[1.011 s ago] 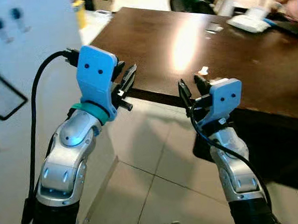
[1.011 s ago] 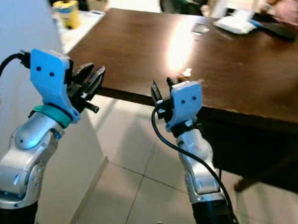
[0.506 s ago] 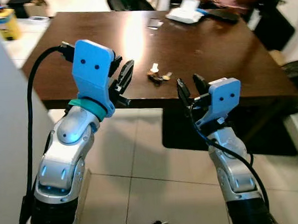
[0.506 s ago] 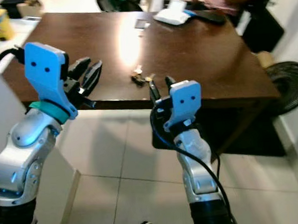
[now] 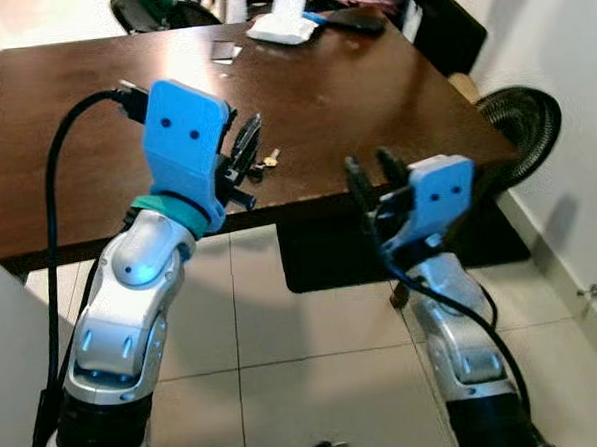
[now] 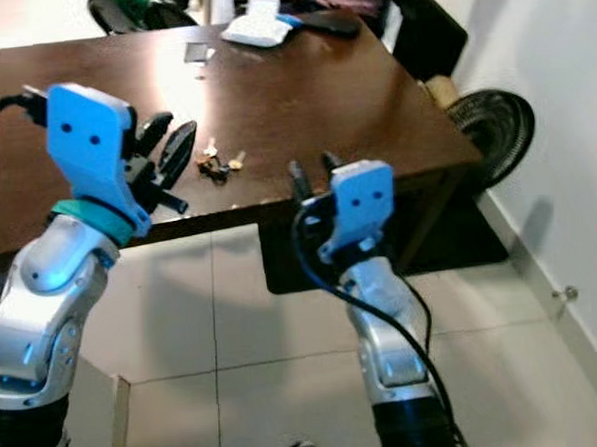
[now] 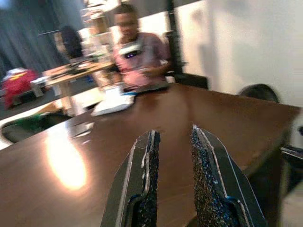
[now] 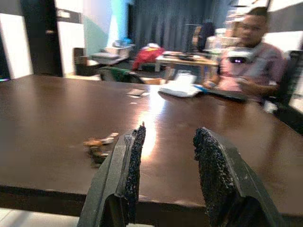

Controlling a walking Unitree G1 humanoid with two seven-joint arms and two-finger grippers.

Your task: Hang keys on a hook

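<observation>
Now I am in the approach step: the keys point(image 6: 213, 168) lie on the dark bench point(image 6: 302, 103) near its front edge, both my left end effector point(image 6: 170, 150) and right end effector point(image 6: 311, 173) are raised, parted and empty, so next I must reach and pinch them.

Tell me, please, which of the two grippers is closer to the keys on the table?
The left gripper: its open fingers are raised high above the keys near the table's front edge, while the right gripper hangs lower, off the edge.
</observation>
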